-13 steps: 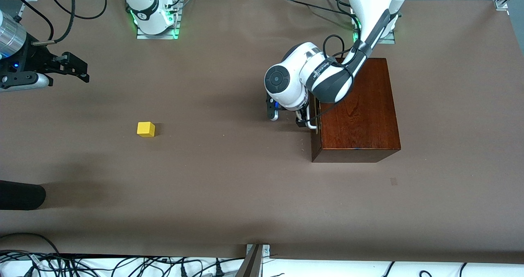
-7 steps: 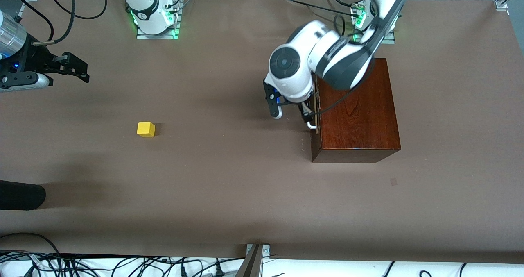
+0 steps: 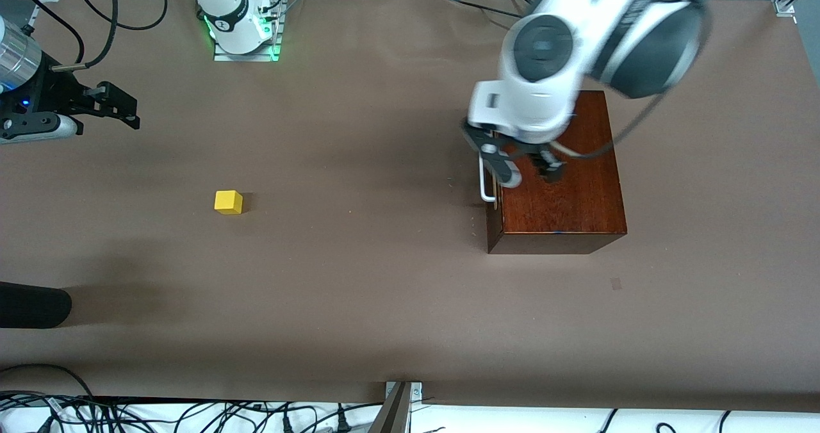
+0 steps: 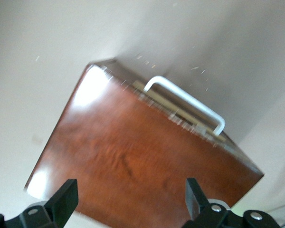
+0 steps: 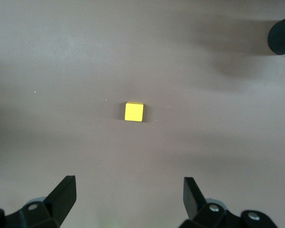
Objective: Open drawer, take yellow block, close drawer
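The dark reddish-brown wooden box (image 3: 564, 196) stands toward the left arm's end of the table. Its drawer (image 3: 492, 225) is shut, and the white loop handle (image 3: 485, 186) sticks out free. My left gripper (image 3: 530, 174) hangs open over the box top, near the handle edge, with nothing in it. The left wrist view shows the box top (image 4: 133, 156) and handle (image 4: 190, 97) below the left gripper (image 4: 130, 199). The yellow block (image 3: 229, 202) lies on the bare table toward the right arm's end. My right gripper (image 3: 133, 113) waits open above the table, looking down at the block (image 5: 134, 111) past its spread fingers (image 5: 64, 194).
A black rounded object (image 3: 32, 305) juts in at the right arm's end, nearer the front camera than the block, and shows in the right wrist view (image 5: 281, 35). Cables and a metal bracket (image 3: 398, 407) line the table's front edge.
My left gripper has lifted away from the drawer handle and swung up over the box top. The drawer stays shut. The right arm and the yellow block have not moved.
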Robot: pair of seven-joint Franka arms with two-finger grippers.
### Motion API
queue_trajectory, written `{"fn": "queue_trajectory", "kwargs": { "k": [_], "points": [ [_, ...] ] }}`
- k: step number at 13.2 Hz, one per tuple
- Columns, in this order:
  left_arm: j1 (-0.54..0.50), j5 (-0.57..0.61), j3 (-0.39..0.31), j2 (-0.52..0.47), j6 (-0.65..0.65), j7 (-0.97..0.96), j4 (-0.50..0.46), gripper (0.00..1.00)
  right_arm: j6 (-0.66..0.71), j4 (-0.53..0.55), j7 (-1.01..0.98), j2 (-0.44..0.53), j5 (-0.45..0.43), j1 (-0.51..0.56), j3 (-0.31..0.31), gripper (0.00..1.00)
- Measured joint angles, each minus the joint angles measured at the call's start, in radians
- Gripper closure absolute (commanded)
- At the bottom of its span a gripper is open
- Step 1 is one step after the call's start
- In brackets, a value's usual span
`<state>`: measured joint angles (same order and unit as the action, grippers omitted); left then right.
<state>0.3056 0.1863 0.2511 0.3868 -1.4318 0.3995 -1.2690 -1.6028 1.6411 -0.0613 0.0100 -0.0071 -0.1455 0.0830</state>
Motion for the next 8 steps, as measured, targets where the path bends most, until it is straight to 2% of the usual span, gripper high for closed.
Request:
{"fn": "queue_trajectory", "kwargs": {
  "k": [5, 8],
  "points": [
    [-0.206, -0.094, -0.004, -0.153, 0.082, -0.005, 0.011, 0.00, 0.000, 0.000, 0.000, 0.000, 0.000, 0.000, 0.000, 0.00],
    [-0.271, -0.127, -0.044, -0.160, 0.082, -0.010, 0.003, 0.00, 0.001, 0.000, 0.000, 0.000, 0.000, 0.000, 0.000, 0.00]
  ]
}}
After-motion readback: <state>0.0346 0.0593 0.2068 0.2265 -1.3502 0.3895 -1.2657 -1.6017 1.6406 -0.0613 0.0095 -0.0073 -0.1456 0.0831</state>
